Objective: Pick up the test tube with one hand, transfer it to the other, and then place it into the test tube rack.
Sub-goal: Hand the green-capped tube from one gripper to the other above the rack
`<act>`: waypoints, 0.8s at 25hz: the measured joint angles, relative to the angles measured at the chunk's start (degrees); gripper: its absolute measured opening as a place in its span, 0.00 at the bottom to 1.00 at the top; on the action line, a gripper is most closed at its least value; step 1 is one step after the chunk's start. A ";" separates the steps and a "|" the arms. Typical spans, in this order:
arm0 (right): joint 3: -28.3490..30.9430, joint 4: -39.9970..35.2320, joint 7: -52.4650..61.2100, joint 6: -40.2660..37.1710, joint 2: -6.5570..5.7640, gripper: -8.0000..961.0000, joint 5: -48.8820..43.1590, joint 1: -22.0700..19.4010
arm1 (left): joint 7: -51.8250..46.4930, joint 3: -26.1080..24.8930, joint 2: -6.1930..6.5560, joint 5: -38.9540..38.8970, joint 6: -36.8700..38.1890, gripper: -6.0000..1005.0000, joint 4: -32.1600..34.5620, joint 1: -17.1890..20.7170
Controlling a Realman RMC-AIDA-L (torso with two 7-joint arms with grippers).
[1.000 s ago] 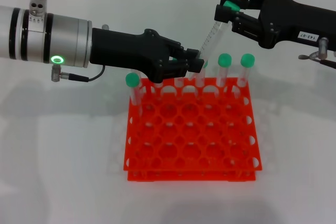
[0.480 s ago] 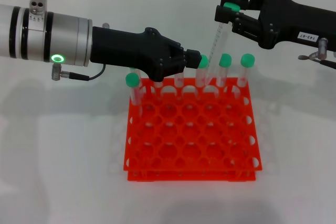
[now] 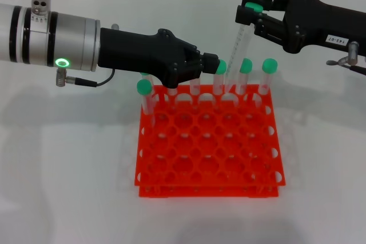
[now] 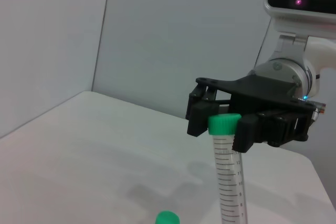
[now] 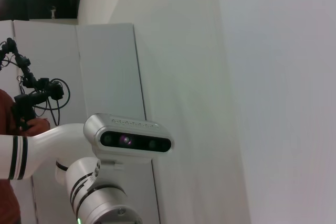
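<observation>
In the head view my right gripper (image 3: 250, 13), the black one with the white label, is shut on the green cap of the test tube (image 3: 234, 50). The clear tube hangs tilted, its lower end just above the back row of the orange-red test tube rack (image 3: 209, 164). My left gripper (image 3: 210, 63), unlabelled on its silver wrist, sits just left of the tube's lower part, apart from it, nearly shut and holding nothing. The left wrist view shows the test tube (image 4: 228, 182) upright with the right gripper (image 4: 227, 124) clamped around its cap.
Several other green-capped tubes stand in the rack's back rows, such as a tube (image 3: 269, 66) at the far right and one (image 3: 144, 88) at the left. The right wrist view shows a wall, my left arm with its wrist camera (image 5: 128, 140), and a person and a cabled robot arm in the background.
The left gripper has closed further and stayed in place. The tube, held by the right gripper, has swung closer to upright over the rack's back row.
</observation>
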 joint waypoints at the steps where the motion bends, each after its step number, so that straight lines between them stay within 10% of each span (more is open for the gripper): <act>1: 0.01 -0.01 0.00 -0.05 0.00 0.30 0.01 -0.02 | 0.00 0.00 0.00 0.00 0.01 0.07 0.05 0.00; 16: -0.35 -0.49 0.08 -0.10 0.00 0.30 0.08 0.05 | 0.00 -0.17 -0.42 -0.04 -0.24 0.10 0.27 0.29; 20: -0.33 -0.51 0.07 -0.08 0.00 0.30 0.08 0.03 | -0.14 -0.24 -0.43 -0.10 -0.13 0.37 0.27 0.43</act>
